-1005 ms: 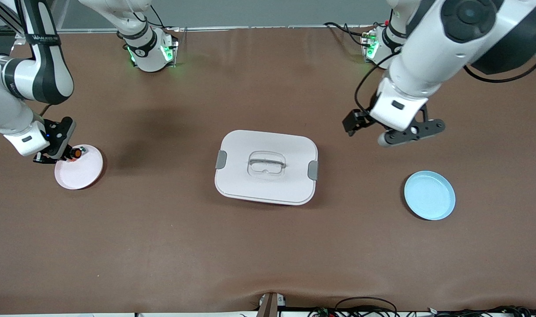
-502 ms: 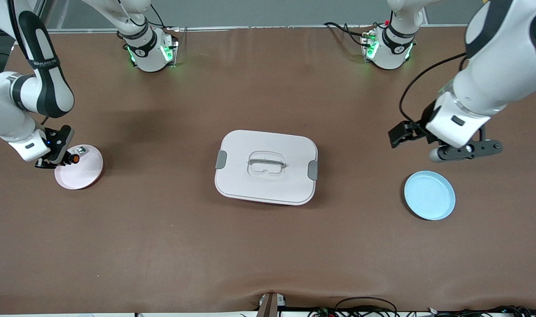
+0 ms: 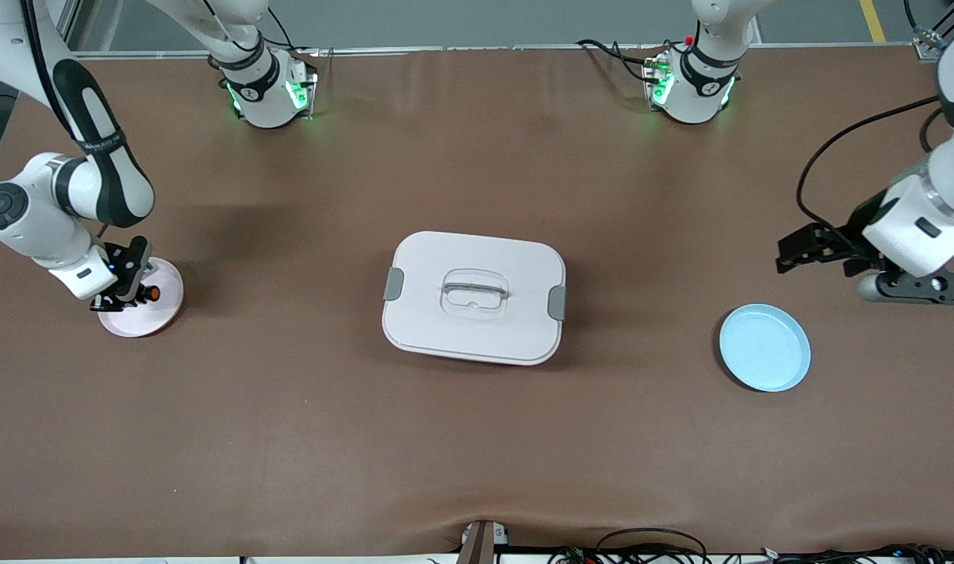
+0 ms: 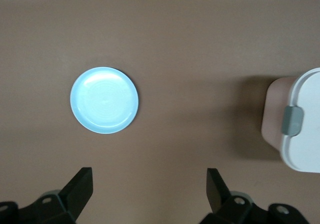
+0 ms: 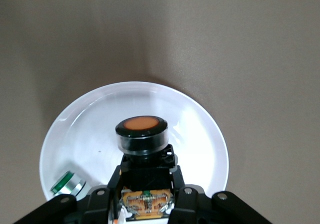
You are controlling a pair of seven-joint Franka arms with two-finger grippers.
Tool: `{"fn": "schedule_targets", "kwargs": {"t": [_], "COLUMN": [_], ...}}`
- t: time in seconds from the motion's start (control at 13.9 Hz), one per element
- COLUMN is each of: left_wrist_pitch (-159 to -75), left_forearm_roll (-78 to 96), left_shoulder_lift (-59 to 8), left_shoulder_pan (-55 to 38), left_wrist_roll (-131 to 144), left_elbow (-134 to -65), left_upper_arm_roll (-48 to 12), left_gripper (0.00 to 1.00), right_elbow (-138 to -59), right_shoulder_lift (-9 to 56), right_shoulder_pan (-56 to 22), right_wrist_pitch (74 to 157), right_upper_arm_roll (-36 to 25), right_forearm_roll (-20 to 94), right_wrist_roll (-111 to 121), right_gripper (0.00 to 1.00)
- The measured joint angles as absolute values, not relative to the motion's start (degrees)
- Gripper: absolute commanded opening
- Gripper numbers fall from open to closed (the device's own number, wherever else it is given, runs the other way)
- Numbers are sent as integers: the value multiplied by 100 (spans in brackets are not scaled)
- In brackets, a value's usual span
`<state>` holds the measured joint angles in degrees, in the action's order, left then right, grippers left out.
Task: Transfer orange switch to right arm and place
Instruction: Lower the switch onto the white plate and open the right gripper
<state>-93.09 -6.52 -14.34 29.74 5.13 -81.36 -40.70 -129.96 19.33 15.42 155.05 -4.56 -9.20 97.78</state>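
Observation:
The orange switch (image 3: 153, 294), a stubby black cylinder with an orange face, sits between the fingers of my right gripper (image 3: 139, 293), which is shut on it. It hangs just over the pink plate (image 3: 149, 316) at the right arm's end of the table. The right wrist view shows the switch (image 5: 141, 131) sticking out of the right gripper (image 5: 146, 183) above the plate (image 5: 202, 134). My left gripper (image 3: 916, 287) is open and empty over bare table beside the blue plate (image 3: 764, 347); in its wrist view the left gripper (image 4: 150, 190) has nothing between its fingers.
A white lidded box (image 3: 475, 296) with grey clips stands mid-table, its corner showing in the left wrist view (image 4: 302, 129). A small silvery part with a green ring (image 5: 68, 184) lies at the pink plate's rim. The blue plate (image 4: 104, 99) holds nothing.
The left arm has swung away from the box toward its own end of the table, gripper still open. The right gripper has shifted a little over the pink plate, still holding the switch.

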Motion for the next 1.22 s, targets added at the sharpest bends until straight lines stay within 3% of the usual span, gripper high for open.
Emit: {"fn": "schedule_targets", "kwargs": {"t": [0.43,0.79,1.22], "left_wrist_pitch": [-9333,-9354,-9354], "left_forearm_roll": [-710,-646,-458], "left_shoulder_lift": [-1435,-1359,-1194], "left_shoulder_pan": [2825,1063,-188], "left_wrist_roll": [-103,-102,-102], "left_elbow": [-8135,-8114,-8112], "left_upper_arm_roll": [-3577,-1809,-445], "left_gripper": [100,100,100], "right_elbow": [-12862,-12708,-12660], "right_shoulder_lift": [2297,2445,2640], "right_shoulder_pan": [1616,1719,1750], "right_wrist_pitch": [15789,15798,15918], "right_upper_arm_roll": [-458,-458,-457], "right_forearm_roll": [-920,-920,-920], "right_wrist_roll": [9817,9830,9832], "right_gripper": [0,0,0]}}
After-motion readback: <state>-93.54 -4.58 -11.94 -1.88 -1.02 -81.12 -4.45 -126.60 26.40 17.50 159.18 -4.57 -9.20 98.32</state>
